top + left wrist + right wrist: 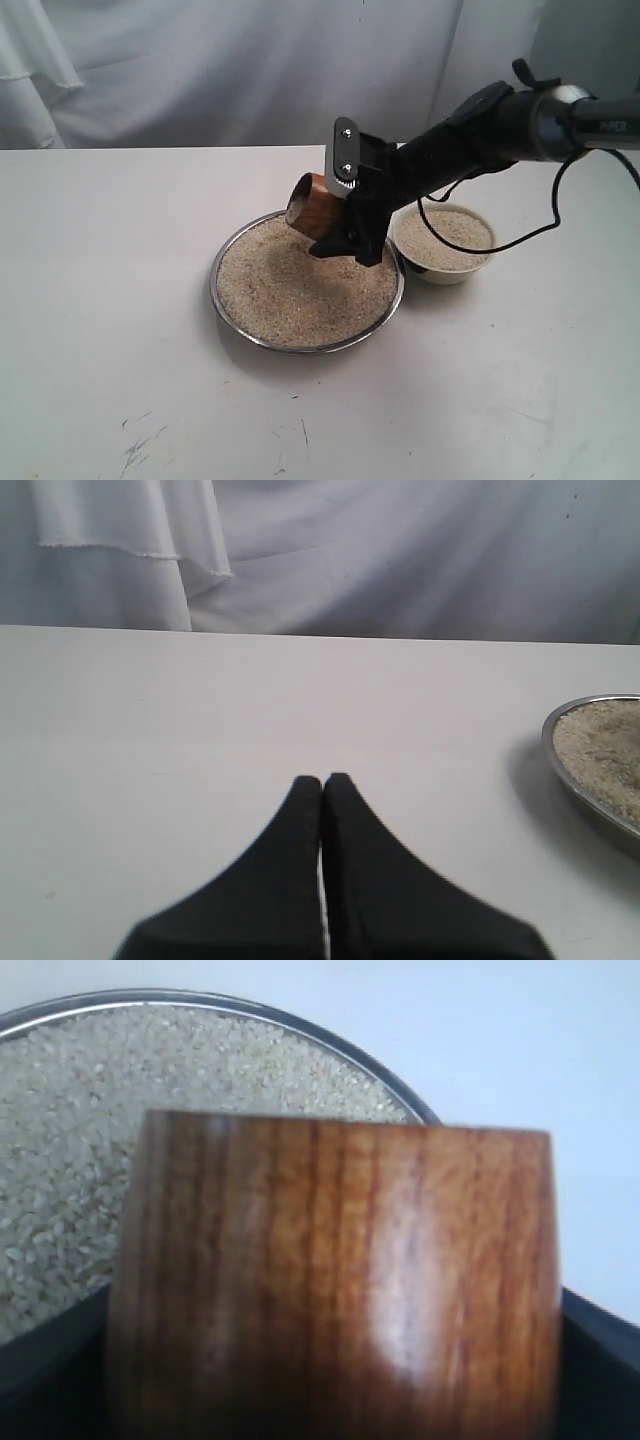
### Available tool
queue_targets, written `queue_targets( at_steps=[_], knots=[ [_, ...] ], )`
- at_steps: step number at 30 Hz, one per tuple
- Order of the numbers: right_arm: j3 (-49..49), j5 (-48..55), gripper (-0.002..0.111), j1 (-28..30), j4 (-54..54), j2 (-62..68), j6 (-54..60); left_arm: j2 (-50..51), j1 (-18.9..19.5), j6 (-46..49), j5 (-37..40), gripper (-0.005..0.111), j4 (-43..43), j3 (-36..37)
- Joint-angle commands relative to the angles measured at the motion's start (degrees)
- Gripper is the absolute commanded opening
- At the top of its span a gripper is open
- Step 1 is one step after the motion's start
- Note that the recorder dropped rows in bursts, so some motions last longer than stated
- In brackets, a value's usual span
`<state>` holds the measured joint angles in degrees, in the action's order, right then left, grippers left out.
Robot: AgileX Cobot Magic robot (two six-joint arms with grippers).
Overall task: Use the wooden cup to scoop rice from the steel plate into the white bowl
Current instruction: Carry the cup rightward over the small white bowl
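Observation:
The steel plate (pixel 224 296) lies mid-table, filled with a wide bed of rice (pixel 290 290). Over its far rim my right gripper (pixel 335 215) is shut on the wooden cup (pixel 312 205), which is tipped on its side, mouth toward the left. In the right wrist view the wooden cup (pixel 340 1280) fills most of the picture, with the rice (pixel 70 1170) and the plate's rim (pixel 330 1035) behind it. The white bowl (pixel 443 270) stands right of the plate with rice in it. My left gripper (pixel 322 780) is shut and empty above bare table; the steel plate's (pixel 575 785) edge is off to one side.
A white cloth backdrop (pixel 250 70) hangs behind the table. The right arm's black cable (pixel 500 245) loops over the bowl. Small dark scuffs (pixel 140 450) mark the white tabletop near the front left.

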<state>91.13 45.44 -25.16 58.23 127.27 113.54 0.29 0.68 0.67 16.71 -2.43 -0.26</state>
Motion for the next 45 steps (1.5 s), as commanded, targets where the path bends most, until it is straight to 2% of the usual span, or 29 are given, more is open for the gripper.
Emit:
queue_targets(
  at_steps=[1, 5, 10, 20, 30, 35, 45],
  knots=[
    [0.0, 2.9, 0.000, 1.5, 2.6, -4.7, -0.3, -0.3, -0.1, -0.2, -0.4, 0.000, 0.0, 0.3],
    [0.0, 4.5, 0.000, 2.4, 2.1, -8.5, -3.2, -0.3, -0.1, -0.2, -0.4, 0.000, 0.0, 0.3],
    [-2.1, 3.8, 0.000, 4.1, -6.6, -14.4, -9.3, -0.3, -0.1, -0.2, -0.4, 0.000, 0.0, 0.3],
    [-11.7, 4.3, 0.000, 8.9, -7.8, -22.9, -11.5, -0.3, -0.1, -0.2, -0.4, 0.000, 0.0, 0.3],
    [-15.5, 2.6, 0.000, 15.4, -3.1, -22.1, -5.9, -0.3, -0.1, -0.2, -0.4, 0.000, 0.0, 0.3],
    [-15.5, 2.9, 0.000, 18.7, -3.9, -19.9, -3.8, -0.3, -0.1, -0.2, -0.4, 0.000, 0.0, 0.3],
    [-15.5, 1.1, 0.000, 20.1, -8.7, -16.6, -2.5, -0.3, -0.1, -0.2, -0.4, 0.000, 0.0, 0.3]
  ],
)
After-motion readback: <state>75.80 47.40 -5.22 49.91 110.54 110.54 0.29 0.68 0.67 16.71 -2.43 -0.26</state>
